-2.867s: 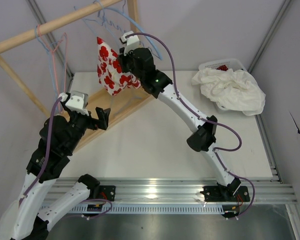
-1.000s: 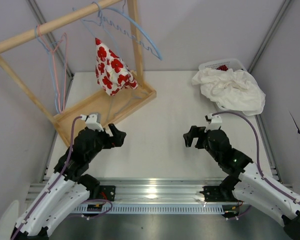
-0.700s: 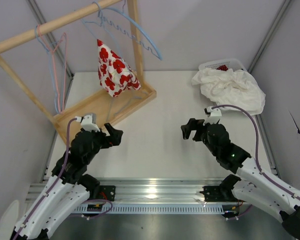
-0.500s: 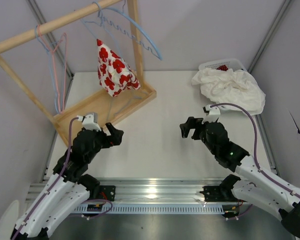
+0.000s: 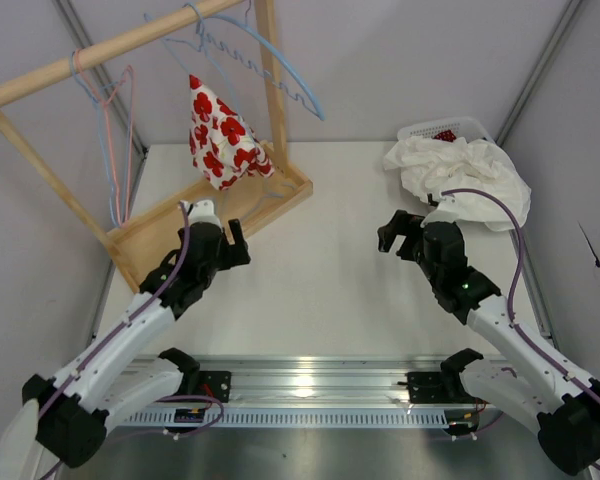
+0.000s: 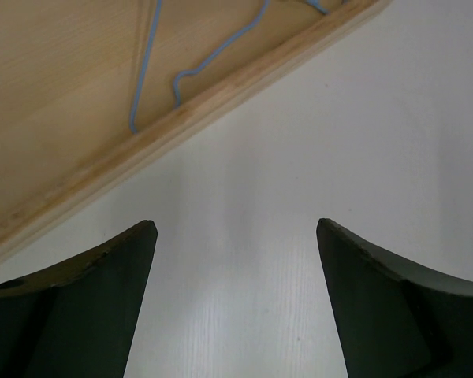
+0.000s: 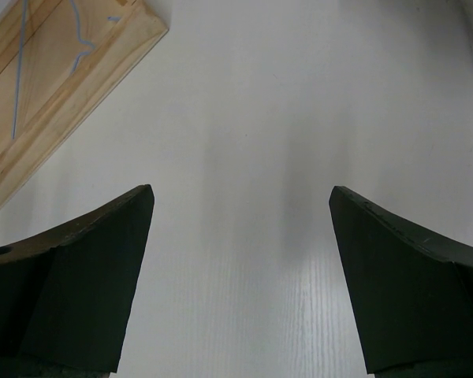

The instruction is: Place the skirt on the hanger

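Observation:
The skirt (image 5: 218, 130), white with red flowers, hangs from a blue wire hanger (image 5: 270, 70) on the wooden rack at the back left. Its hem hangs in the air above the rack's base (image 5: 170, 225). My left gripper (image 5: 235, 243) hovers just in front of that base, open, with nothing between its fingers. In the left wrist view the left gripper (image 6: 232, 228) is over bare table, and the base (image 6: 79, 118) holds a stretch of blue hanger wire (image 6: 154, 71). My right gripper (image 5: 392, 232) is open and empty at mid-right, and the right wrist view puts the right gripper (image 7: 240, 193) over white table.
A heap of white cloth (image 5: 460, 175) spills out of a white basket (image 5: 430, 130) at the back right. Pink and blue spare hangers (image 5: 115, 130) hang from the wooden rail (image 5: 100, 50) on the left. The rack base corner (image 7: 63, 87) lies far left of the right gripper.
The left arm has come down in front of the rack base, its jaws slightly narrower. The right gripper has swung right and toward the front of the table. The skirt has swayed slightly.

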You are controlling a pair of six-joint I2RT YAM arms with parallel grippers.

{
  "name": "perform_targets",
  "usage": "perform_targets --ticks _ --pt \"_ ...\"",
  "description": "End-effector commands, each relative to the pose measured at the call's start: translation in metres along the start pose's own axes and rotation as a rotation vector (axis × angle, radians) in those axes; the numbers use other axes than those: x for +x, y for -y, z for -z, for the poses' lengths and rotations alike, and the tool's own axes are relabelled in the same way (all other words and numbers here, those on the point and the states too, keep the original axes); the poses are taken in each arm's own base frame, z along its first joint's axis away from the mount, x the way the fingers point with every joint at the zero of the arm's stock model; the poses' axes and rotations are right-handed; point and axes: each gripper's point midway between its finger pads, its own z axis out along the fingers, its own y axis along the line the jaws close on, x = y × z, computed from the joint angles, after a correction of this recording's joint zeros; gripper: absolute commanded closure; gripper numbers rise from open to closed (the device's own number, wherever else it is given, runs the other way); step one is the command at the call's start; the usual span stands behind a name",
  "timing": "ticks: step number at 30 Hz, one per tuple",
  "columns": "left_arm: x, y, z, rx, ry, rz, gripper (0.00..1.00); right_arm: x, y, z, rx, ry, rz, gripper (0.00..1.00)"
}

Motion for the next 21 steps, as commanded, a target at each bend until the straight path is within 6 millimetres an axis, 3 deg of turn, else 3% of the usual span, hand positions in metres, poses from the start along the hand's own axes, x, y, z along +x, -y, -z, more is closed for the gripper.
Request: perform_targets --ticks 1,4,6,7,8,10,11,13,14,17,18,19,20,21 --pt "-0.049 0.006 -0.017 -0.044 0.127 -0.084 0.11 -0.021 -0.013 -0.001 -0.049 0.046 -0.033 0.01" --pt "-0.053 0.020 -0.027 0.011 0.131 -0.110 0.12 -0.036 0.016 0.000 0.087 0.085 -0.054 0.01" --pt "-0.050 0.032 -0.030 0.082 0.131 -0.114 0.12 -0.051 0.048 0.000 0.180 0.111 -0.106 0.01" --pt "-0.049 0.036 -0.031 0.106 0.132 -0.113 0.12 -0.064 0.056 0.002 0.195 0.133 -0.130 0.01" --pt "-0.048 0.040 -0.031 0.128 0.133 -0.110 0.12 -0.079 0.080 0.003 0.252 0.173 -0.175 0.01" --pt "-0.040 0.047 -0.032 0.178 0.118 -0.108 0.11 -0.093 0.097 0.000 0.267 0.199 -0.208 0.01" --pt "-0.039 0.050 -0.032 0.190 0.113 -0.108 0.10 -0.113 0.118 0.004 0.314 0.241 -0.247 0.01" --pt "-0.031 0.051 -0.033 0.208 0.086 -0.115 0.09 -0.120 0.141 -0.005 0.365 0.223 -0.275 0.01" --pt "-0.028 0.051 -0.034 0.209 0.076 -0.118 0.09 -0.139 0.156 -0.004 0.395 0.251 -0.279 0.01" --pt "-0.026 0.051 -0.032 0.218 0.070 -0.125 0.08 -0.140 0.178 -0.031 0.422 0.183 -0.258 0.01" --pt "-0.025 0.051 -0.032 0.221 0.071 -0.132 0.08 -0.159 0.177 -0.035 0.414 0.200 -0.218 0.01" --pt "-0.025 0.050 -0.032 0.219 0.075 -0.134 0.07 -0.163 0.177 -0.043 0.402 0.184 -0.207 0.01" --pt "-0.023 0.050 -0.032 0.220 0.072 -0.136 0.07 -0.155 0.183 -0.061 0.399 0.131 -0.205 0.01" --pt "-0.023 0.049 -0.031 0.219 0.076 -0.140 0.07 -0.176 0.176 -0.067 0.367 0.152 -0.181 0.01"
